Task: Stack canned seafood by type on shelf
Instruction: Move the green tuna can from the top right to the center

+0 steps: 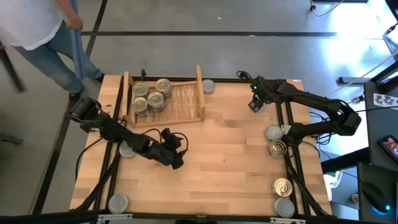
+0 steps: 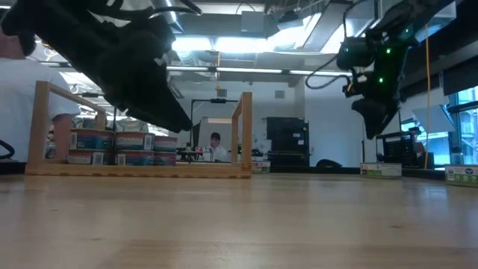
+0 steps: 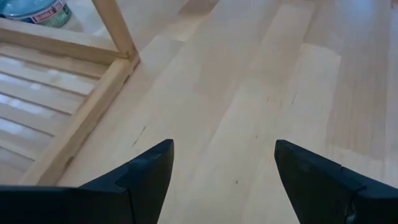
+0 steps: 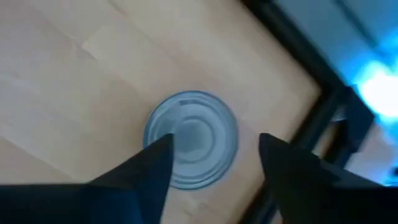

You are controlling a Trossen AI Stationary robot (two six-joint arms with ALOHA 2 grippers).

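Observation:
The shelf (image 1: 180, 102) stands at the table's far left, with several cans (image 1: 150, 96) stacked in its left part. One can (image 1: 208, 86) sits outside, against its right side board. My left gripper (image 3: 224, 149) hovers open over bare wood, just near of the shelf's near right corner (image 3: 124, 56). My right gripper (image 1: 254, 104) hangs open above the far right of the table, tipped downward. In the right wrist view a grey-topped can (image 4: 189, 147) stands on the table below and beyond its fingers, untouched.
More cans stand along the right edge (image 1: 277, 148), (image 1: 283, 186), and at the left edge (image 1: 127, 149), (image 1: 118, 202). Black frame rails (image 1: 287, 124) run along both sides. A person (image 1: 37, 31) stands beyond the far left corner. The table's middle is bare wood.

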